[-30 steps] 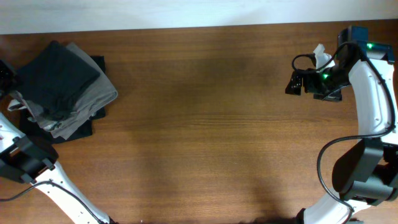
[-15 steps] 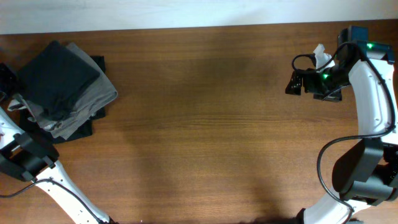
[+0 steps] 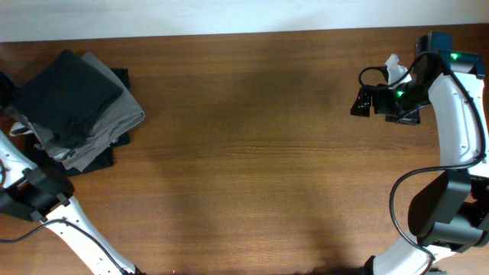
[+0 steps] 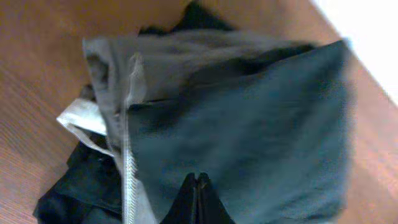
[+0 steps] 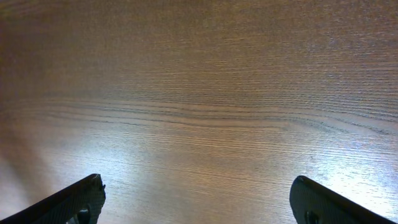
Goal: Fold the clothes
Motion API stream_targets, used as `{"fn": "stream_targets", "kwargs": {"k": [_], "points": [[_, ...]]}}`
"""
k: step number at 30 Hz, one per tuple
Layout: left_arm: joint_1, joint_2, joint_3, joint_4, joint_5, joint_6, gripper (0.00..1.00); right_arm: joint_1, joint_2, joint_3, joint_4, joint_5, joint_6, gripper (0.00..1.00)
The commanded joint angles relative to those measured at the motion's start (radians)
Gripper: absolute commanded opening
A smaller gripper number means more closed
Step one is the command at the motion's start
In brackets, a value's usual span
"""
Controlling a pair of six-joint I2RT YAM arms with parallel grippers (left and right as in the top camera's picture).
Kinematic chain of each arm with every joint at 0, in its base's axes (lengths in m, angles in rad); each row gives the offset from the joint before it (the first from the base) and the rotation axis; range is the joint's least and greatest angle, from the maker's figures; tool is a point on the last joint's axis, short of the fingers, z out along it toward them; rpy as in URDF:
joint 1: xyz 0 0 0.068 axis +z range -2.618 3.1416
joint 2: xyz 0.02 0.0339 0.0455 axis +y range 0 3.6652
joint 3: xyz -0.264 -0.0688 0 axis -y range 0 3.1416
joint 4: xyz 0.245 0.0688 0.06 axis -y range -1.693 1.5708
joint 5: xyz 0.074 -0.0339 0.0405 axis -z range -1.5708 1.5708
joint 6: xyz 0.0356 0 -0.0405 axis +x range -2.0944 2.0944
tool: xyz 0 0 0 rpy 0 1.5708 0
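Brown wood-grain bench (image 3: 252, 153), with a pale wall (image 3: 229, 15) as a strip along the top of the overhead frame.

T-shirt (image 3: 72, 95): folded into a dark charcoal block on top of a pile at the upper left of the overhead frame. Plain face up, no lettering showing. The outline is close to square and sits cornerwise to the bench edges, one corner toward the top of the frame, so I cannot fix a long axis. Under it the grey trousers (image 3: 114, 122) stick out toward the lower right. A black garment (image 3: 121, 76) shows at the upper right and lower edge of the pile.

Left tool (image 4: 196, 193): the fingertips meet with no gap. In the left wrist view they sit at bottom centre, over the near edge of the T-shirt. Whether they pinch any cloth I cannot tell. The left arm (image 3: 34, 195) comes in from the lower left of the overhead frame.

Right tool (image 5: 196, 190): fingers spread wide over bare wood. In the overhead view it is at the upper right, well apart from the pile.

The pile is near the top and left edges of the overhead frame. A wide stretch of bare wood runs between it and the right tool.
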Motion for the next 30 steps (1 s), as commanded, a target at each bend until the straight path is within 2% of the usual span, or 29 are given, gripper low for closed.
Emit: {"fn": "stream_targets", "kwargs": {"k": [1, 6, 11, 12, 17, 18, 24, 30], "points": [[-0.064, -0.138, 0.065, 0.003, 0.005, -0.035, 0.01, -0.007, 0.006, -0.004, 0.000, 0.009, 0.000, 0.99], [-0.164, -0.177, 0.065, 0.014, 0.004, -0.053, 0.02, -0.007, 0.006, -0.004, 0.000, 0.009, 0.000, 0.99], [-0.258, -0.176, 0.058, 0.018, 0.004, -0.053, 0.21, -0.007, 0.006, -0.004, 0.000, 0.009, 0.000, 0.99], [-0.275, -0.176, 0.058, 0.018, 0.003, -0.053, 0.29, -0.007, 0.006, -0.004, 0.000, 0.009, 0.000, 0.99], [-0.325, -0.176, 0.058, 0.017, -0.003, -0.052, 0.97, -0.007, 0.005, -0.004, 0.000, 0.009, 0.000, 0.99], [-0.331, -0.176, 0.058, 0.017, -0.003, -0.053, 0.99, -0.007, 0.002, -0.003, 0.000, 0.009, 0.000, 0.99], [-0.338, -0.176, 0.058, 0.018, -0.003, -0.053, 0.99, 0.008, -0.054, -0.003, 0.000, 0.019, 0.000, 0.99], [-0.337, -0.176, 0.058, 0.017, -0.003, -0.053, 0.99, 0.087, -0.218, -0.003, 0.000, 0.019, 0.000, 0.99]]}}
